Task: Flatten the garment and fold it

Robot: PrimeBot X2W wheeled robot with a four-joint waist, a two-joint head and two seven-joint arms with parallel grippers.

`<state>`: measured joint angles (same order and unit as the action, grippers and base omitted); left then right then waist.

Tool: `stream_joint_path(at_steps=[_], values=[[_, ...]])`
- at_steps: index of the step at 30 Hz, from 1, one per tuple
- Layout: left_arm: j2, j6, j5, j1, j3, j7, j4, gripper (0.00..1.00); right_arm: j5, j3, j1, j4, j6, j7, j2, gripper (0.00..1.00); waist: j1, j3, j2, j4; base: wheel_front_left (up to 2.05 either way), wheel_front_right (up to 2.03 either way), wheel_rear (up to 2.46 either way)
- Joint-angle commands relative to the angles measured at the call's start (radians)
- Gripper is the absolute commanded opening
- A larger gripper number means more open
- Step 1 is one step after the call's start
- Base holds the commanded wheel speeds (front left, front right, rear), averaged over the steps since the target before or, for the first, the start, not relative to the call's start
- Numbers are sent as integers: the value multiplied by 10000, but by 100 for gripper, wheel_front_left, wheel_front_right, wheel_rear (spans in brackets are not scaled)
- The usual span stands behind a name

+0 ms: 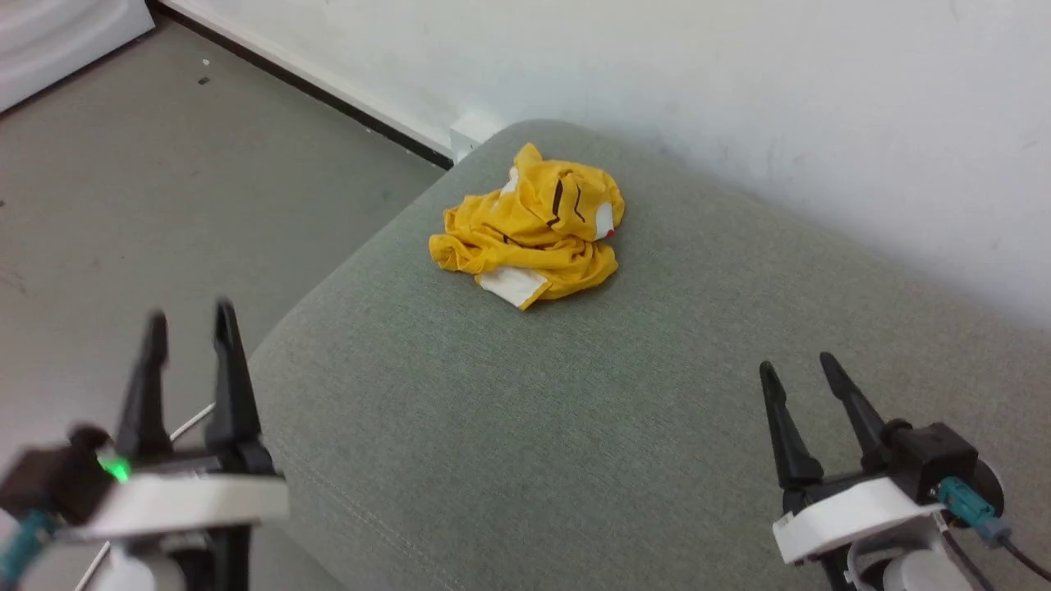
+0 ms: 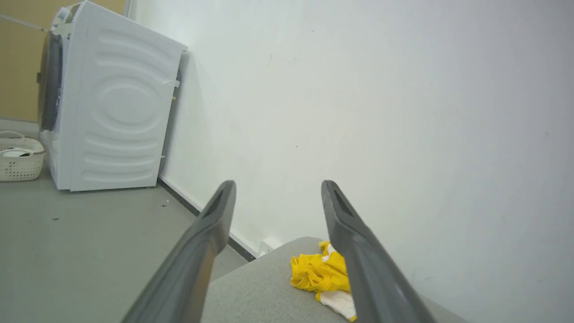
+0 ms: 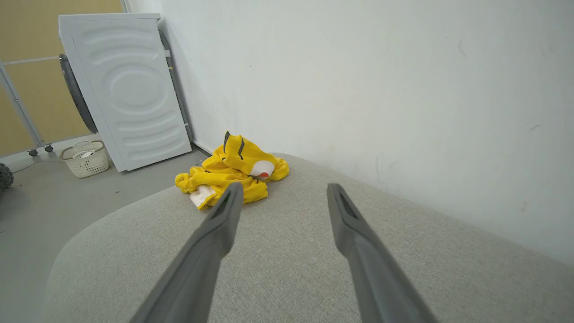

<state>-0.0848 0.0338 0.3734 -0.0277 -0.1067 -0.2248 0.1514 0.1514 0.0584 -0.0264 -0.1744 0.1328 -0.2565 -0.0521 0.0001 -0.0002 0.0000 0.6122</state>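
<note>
No text, label, brand, number or sign is readable anywhere.

Probably laundry room, washing machine (image 2: pixel 121 107), basket (image 2: pixel 18 157)

Head view, lower left: left gripper (image 1: pixel 190 312) blurred, its body cut by the bottom edge. Left wrist view, lower centre: garment (image 2: pixel 314 271) partly hidden behind one dark finger (image 2: pixel 372 278); basket (image 2: pixel 20 163) cropped at the left edge, contents too small to tell. Garment crumpled, sleeves and collar indistinguishable
</note>
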Motion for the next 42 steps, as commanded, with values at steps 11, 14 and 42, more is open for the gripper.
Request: stream_joint_path(at_steps=[11,14,42], values=[[-2393,361,-189,5159,7,2486,100,100,-1261,-207,-1187,863,-21,301,19,100,-1,2459,0,-734,0,0,0],[-2763,579,1,6590,324,2992,-626,100,-1590,-178,-1542,1344,-21,602,19,100,-1,3179,0,-923,0,0,0],[-4687,967,3542,10232,4712,6087,-6362,100,-2658,415,-2612,5356,-21,2814,-67,100,-1,6469,0,-2913,0,0,0]])
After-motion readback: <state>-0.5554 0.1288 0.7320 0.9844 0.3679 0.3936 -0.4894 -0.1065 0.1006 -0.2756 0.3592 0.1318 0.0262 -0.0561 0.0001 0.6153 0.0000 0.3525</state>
